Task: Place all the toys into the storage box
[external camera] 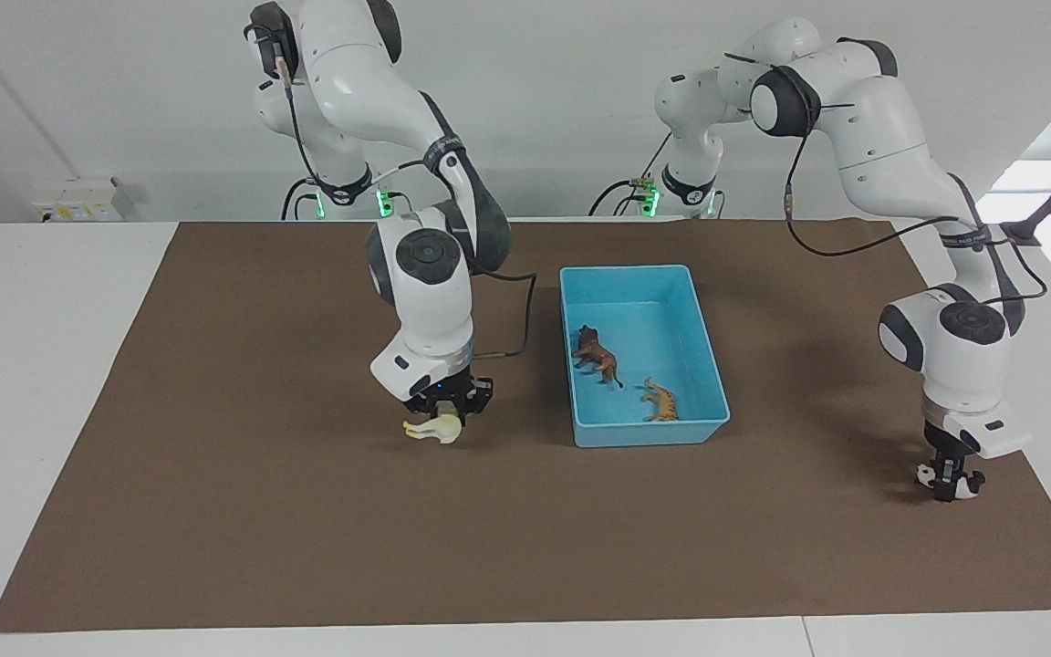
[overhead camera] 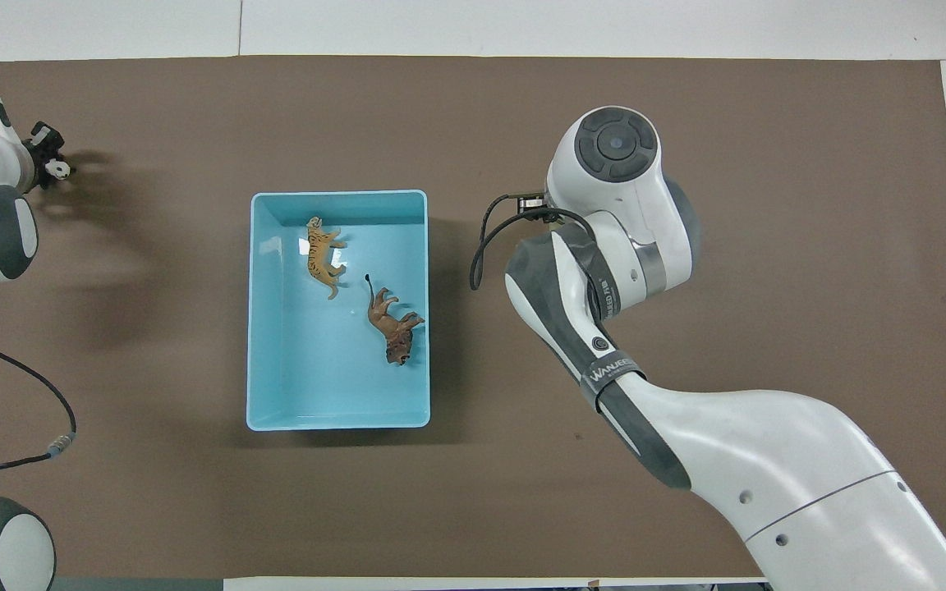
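Tiger [external camera: 661, 401] and brown animal [external camera: 597, 355] lay in the box [external camera: 712, 370], right gripper [external camera: 446, 421] clutched the white animal [external camera: 433, 429] mid-frame, left gripper [external camera: 949, 481] clamped the panda [external camera: 926, 474] lower right.

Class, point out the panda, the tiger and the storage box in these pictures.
panda [external camera: 926, 474], facing view: white head beside the left gripper.
tiger [overhead camera: 323, 255], overhead view: striped back.
storage box [overhead camera: 337, 423], overhead view: rim nearest the robots.

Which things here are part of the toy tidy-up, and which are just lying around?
Part of the job:
- storage box
- tiger and brown horned animal, in the box
- cream-white long-necked animal, at the right gripper
- panda, at the left gripper

Just there:
- brown mat
- socket box by the wall
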Motion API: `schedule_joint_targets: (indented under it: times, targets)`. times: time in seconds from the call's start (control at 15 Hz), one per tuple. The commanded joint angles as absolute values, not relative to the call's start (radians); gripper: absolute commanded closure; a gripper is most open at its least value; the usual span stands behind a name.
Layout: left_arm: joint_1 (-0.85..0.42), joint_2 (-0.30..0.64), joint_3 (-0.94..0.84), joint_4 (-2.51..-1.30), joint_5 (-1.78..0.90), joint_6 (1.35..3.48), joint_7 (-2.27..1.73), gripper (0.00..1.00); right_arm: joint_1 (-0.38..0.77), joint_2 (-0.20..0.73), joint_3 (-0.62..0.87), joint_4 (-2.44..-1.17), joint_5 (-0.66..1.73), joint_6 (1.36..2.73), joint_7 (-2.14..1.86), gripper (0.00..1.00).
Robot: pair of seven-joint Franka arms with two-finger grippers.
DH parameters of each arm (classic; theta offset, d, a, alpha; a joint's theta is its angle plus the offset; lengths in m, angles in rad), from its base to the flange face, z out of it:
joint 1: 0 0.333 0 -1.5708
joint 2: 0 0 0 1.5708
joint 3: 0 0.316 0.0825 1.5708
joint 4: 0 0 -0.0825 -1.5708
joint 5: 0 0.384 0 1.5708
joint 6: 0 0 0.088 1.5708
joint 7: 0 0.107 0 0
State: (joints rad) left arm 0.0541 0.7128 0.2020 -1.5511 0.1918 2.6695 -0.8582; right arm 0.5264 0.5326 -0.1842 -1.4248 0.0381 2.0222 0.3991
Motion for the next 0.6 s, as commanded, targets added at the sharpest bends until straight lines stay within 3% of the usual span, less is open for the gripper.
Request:
schedule_joint_targets:
  times: [0.0, 0.33, 0.53]
  targets:
    - [0.028, 0.692, 0.218, -1.487, 0.198, 2.533, -0.861, 1.0, 0.489, 0.499, -0.183, -1.39, 0.037, 1.962, 0.374, 1.0]
    - [-0.136, 0.458, 0.187, -1.5, 0.175, 2.115, -0.833, 1.0, 0.451, 0.439, -0.181, -1.388, 0.034, 1.895, 0.364, 1.0]
    - [-0.163, 0.303, 0.112, -1.545, 0.025, 1.959, -0.83, 1.0, 0.451, 0.426, -0.181, -1.388, 0.034, 1.885, 0.36, 1.0]
